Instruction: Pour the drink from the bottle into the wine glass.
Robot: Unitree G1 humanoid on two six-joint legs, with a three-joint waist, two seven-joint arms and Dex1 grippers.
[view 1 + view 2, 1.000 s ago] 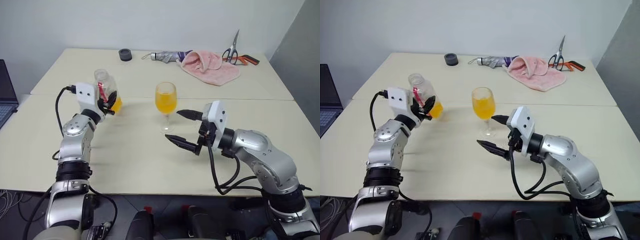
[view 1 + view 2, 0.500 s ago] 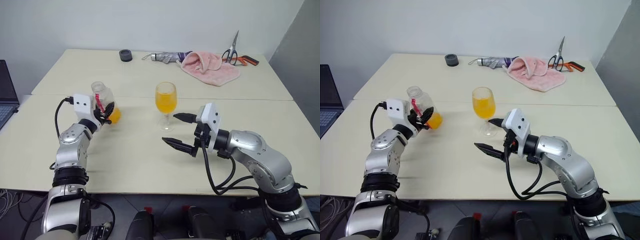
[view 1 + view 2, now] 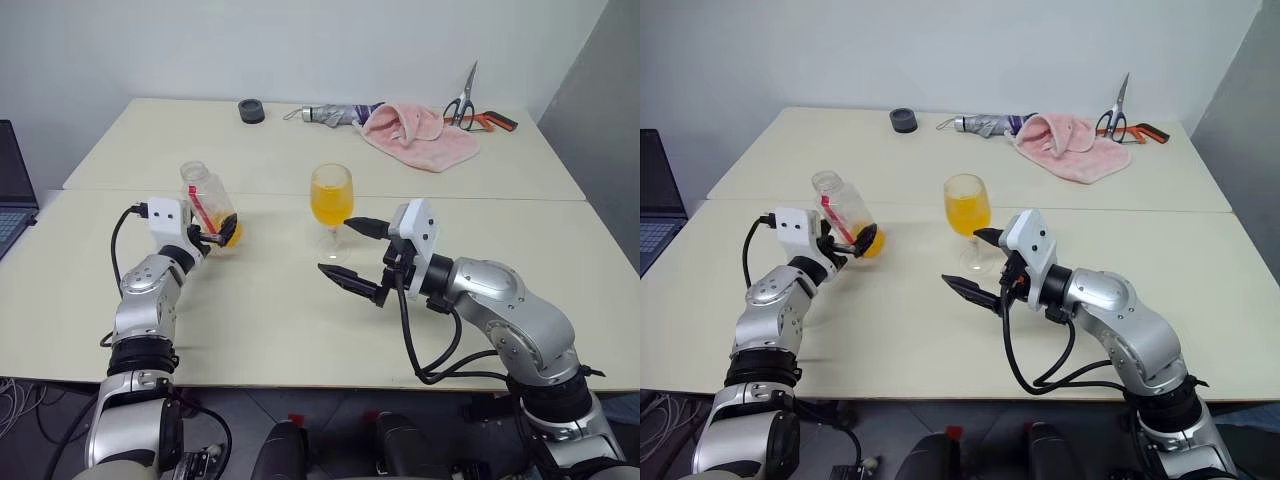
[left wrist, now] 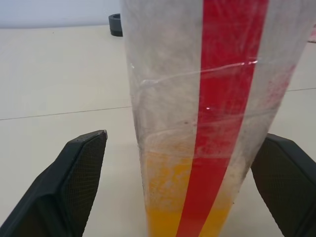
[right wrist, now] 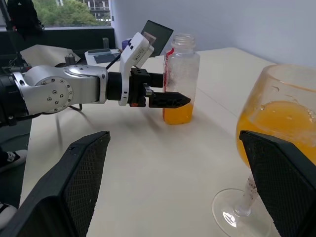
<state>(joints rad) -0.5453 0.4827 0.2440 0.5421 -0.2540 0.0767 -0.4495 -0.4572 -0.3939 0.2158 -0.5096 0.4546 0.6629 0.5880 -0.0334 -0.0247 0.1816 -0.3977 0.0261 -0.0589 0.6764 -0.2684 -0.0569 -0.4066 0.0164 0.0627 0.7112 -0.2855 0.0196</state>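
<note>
Now the left end effector (image 3: 222, 232) has its fingers spread on either side of the bottle (image 3: 207, 203), with a gap showing on both sides in the left wrist view, so it grips nothing. That bottle stands upright and uncapped on the tabletop (image 3: 260, 320), left of the wine glass (image 3: 331, 205), with only a low band of the drink (image 4: 190, 207) at its base. The right end effector (image 3: 350, 252) is wide open too, hovering just in front of the glass without touching it. The glass stands between the two end effectors, its bowl more than half full of orange liquid.

The pour looks done. The bottle is likely light and slightly yielding, best gripped on its flat sides. The glass is top-heavy, brittle and slick; taking it at the stem seems safest.
</note>
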